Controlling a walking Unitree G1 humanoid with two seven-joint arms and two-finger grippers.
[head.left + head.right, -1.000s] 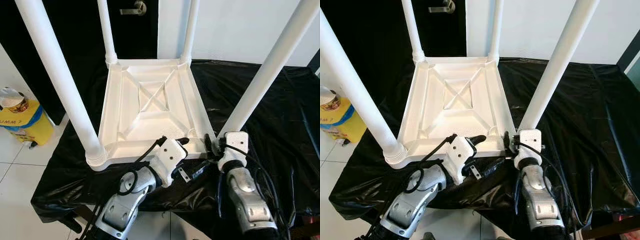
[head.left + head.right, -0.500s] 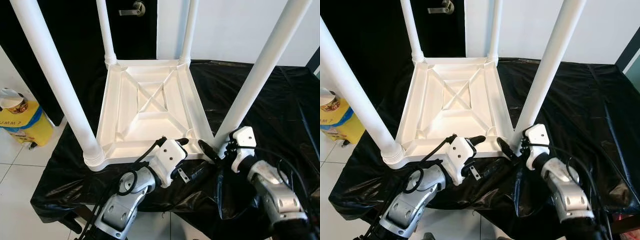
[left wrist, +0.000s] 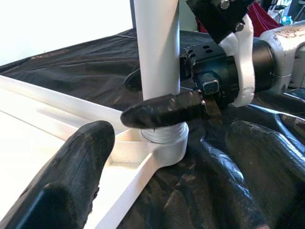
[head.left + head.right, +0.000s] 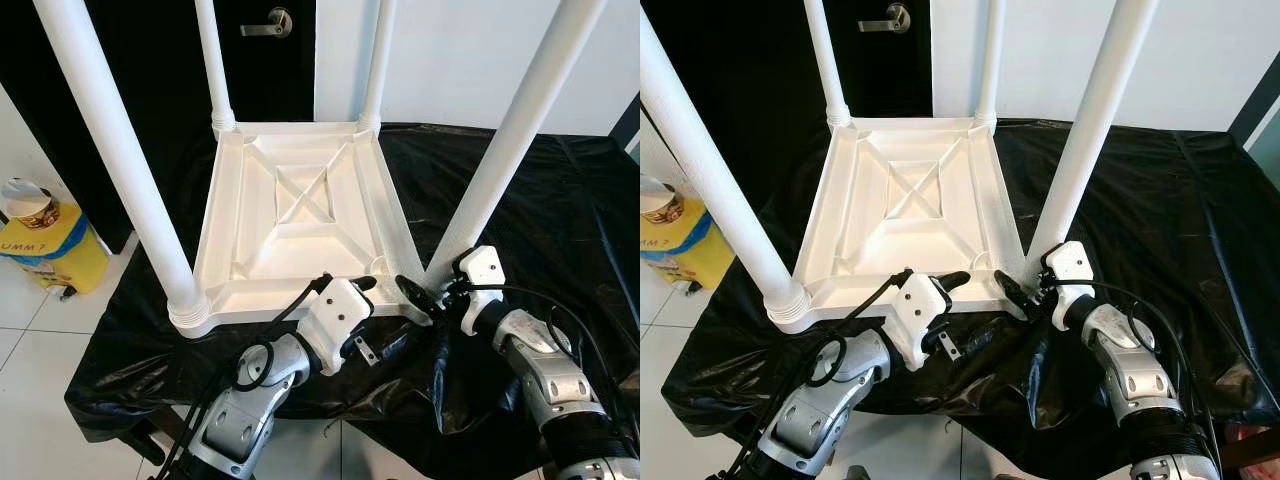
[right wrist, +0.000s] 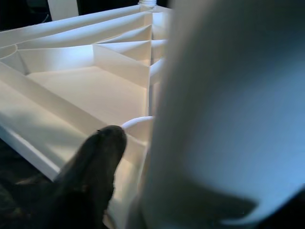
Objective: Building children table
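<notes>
Since the earlier frame, the right tool [image 4: 425, 300] has swung its fingers around the near-right leg [image 4: 500, 165] base, gripping it. The left tool [image 4: 365, 318], open, straddles the near tabletop [image 4: 300, 215] rim at 6 o'clock. Step: seating this leg; next, twist tight.

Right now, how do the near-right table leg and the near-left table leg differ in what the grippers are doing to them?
The near-right leg has the right gripper around its base, one finger across it; the near-left leg stands untouched. The left gripper sits open at the tabletop's near edge, nearer the right leg. Both legs are white, upright, and seated in corner sockets.
</notes>
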